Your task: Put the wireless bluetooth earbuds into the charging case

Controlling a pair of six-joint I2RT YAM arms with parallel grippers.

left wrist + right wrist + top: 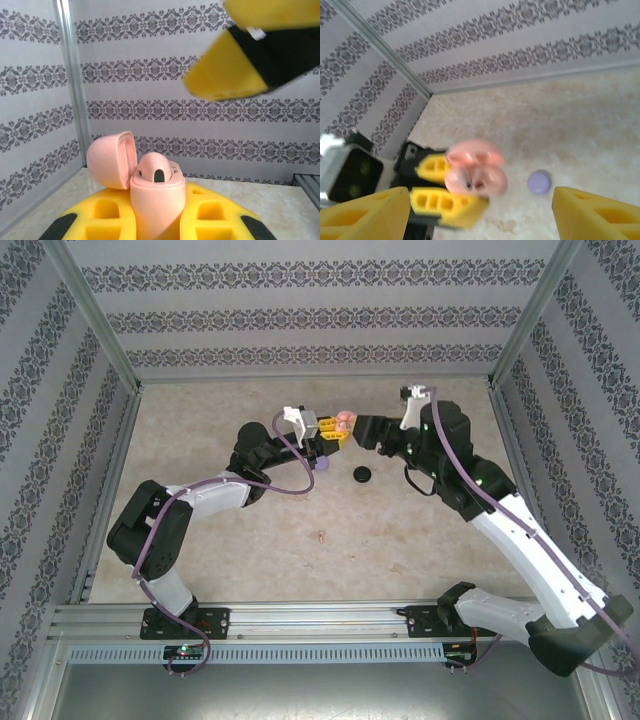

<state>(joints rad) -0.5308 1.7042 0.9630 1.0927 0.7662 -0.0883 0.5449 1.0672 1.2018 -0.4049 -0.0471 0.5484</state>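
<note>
- Left hand (331, 436) clamped on pink charging case (156, 200), held up off the worktop (230, 540); lid (112, 160) swung open to one side.
- Right hand (364, 430) spread wide, just beside the case.
- One pinkish-tan earbud (320, 535) loose on worktop, well apart from the case.
- Purple round case (539, 182) and black round case (362, 475) resting on worktop near the hands.

Grey-white walls (300, 315) banded with dark damask stripes enclose a mottled beige table (400, 540), framed by what look like aluminium posts (90, 310).
</note>
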